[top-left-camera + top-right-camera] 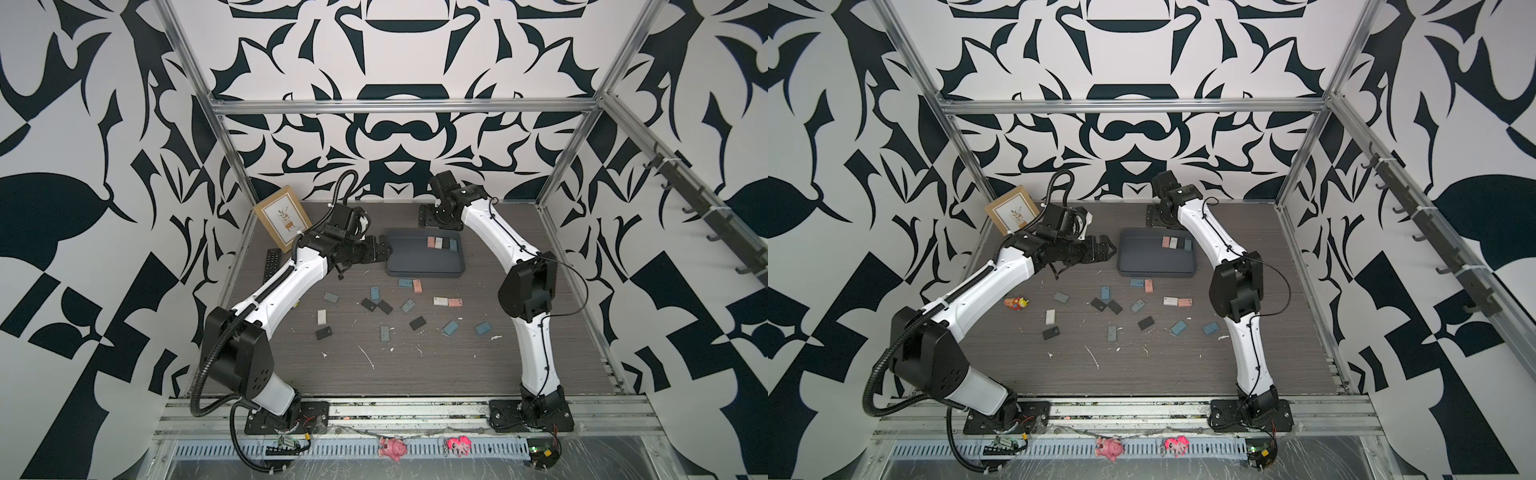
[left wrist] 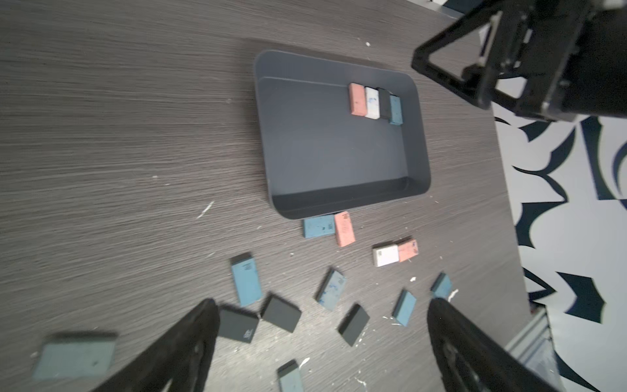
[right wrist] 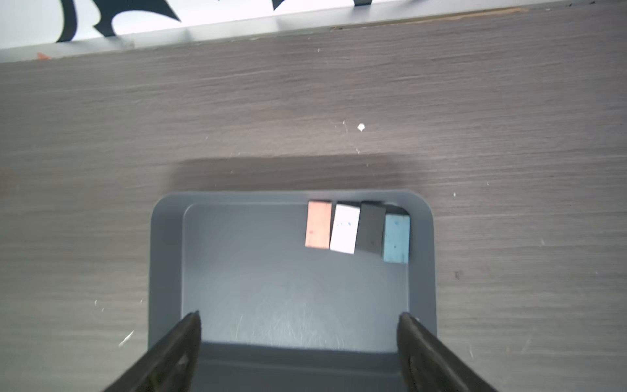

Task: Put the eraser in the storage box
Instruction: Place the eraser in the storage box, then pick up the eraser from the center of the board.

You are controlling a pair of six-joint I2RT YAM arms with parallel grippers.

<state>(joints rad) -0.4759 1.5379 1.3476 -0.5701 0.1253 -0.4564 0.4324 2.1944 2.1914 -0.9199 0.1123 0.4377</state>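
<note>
The storage box is a shallow dark grey tray at the table's middle back. A pink eraser, a white one, a black one and a blue one lie side by side in its far right corner. My right gripper hangs open and empty above the box's far side. Just left of the box, my left gripper is open and empty. Several loose erasers lie on the table in front of the box.
A tan picture frame leans at the back left, with a black remote beside it. A small red and yellow toy sits by the left arm. White crumbs dot the table. Pink toys hang at the front rail.
</note>
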